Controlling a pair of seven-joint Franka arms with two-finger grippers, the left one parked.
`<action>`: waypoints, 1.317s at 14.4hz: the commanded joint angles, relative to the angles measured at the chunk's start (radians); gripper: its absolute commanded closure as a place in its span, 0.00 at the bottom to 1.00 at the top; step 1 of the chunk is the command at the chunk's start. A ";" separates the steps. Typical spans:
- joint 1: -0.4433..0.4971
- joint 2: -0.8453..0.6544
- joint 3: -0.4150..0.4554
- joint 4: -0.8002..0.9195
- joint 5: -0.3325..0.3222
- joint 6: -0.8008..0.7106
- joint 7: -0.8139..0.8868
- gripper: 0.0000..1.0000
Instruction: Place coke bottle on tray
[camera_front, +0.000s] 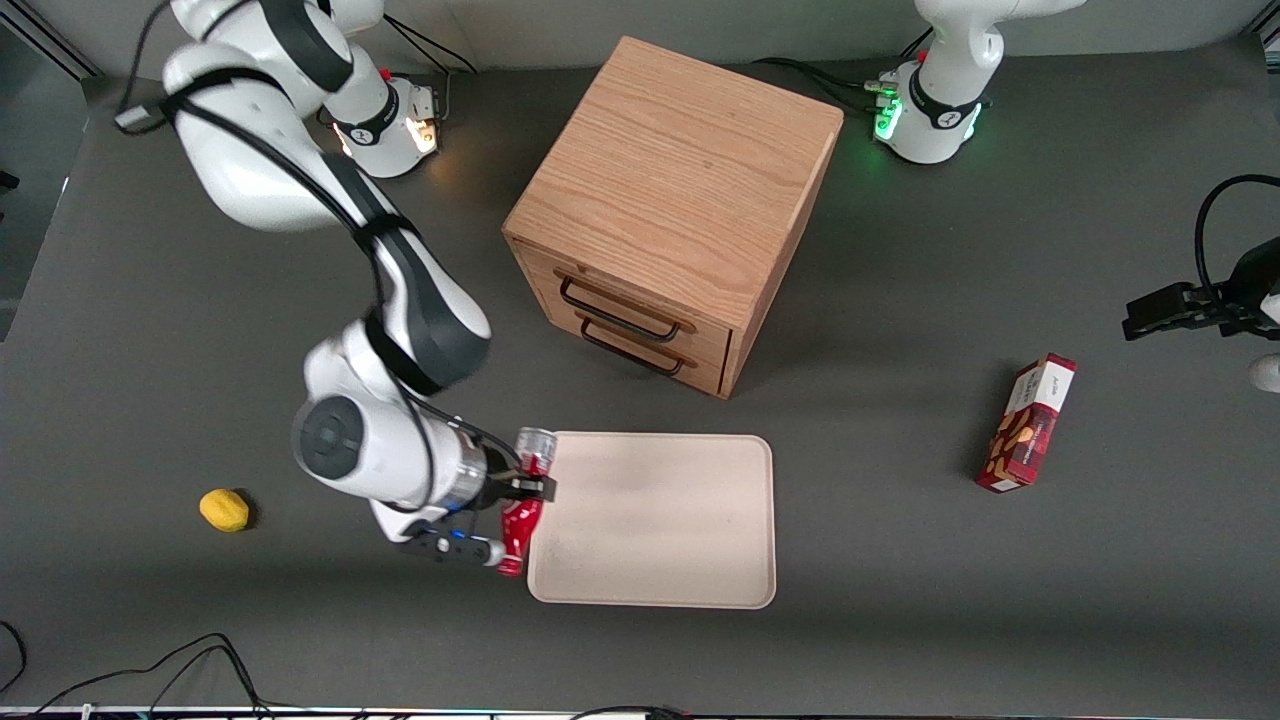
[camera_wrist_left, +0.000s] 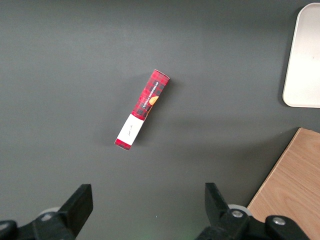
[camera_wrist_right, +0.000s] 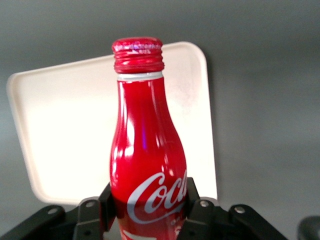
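Clenched around the coke bottle (camera_wrist_right: 147, 150), the claw (camera_front: 520, 490) was held at the working-arm edge of the tray (camera_front: 660, 540). Were the bottle released there, it could be tipped off the rim onto the counter (camera_front: 900, 600).

A: What does the right arm (camera_front: 400, 300) look like?
B: Glossy white rounded shells, dark grey joint bands, a grey round cap at the wrist, and a black cable strapped along the links.

A: And the gripper (camera_front: 520, 490)?
B: Black fingers (camera_wrist_right: 95, 212) with small silver screws, on a silver collar, with a black bar beside them.
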 joint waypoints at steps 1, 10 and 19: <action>0.015 0.127 0.003 0.092 -0.018 0.045 -0.020 1.00; 0.015 0.180 0.002 0.041 -0.041 0.154 -0.004 0.26; 0.016 0.174 -0.001 0.010 -0.100 0.191 -0.003 0.00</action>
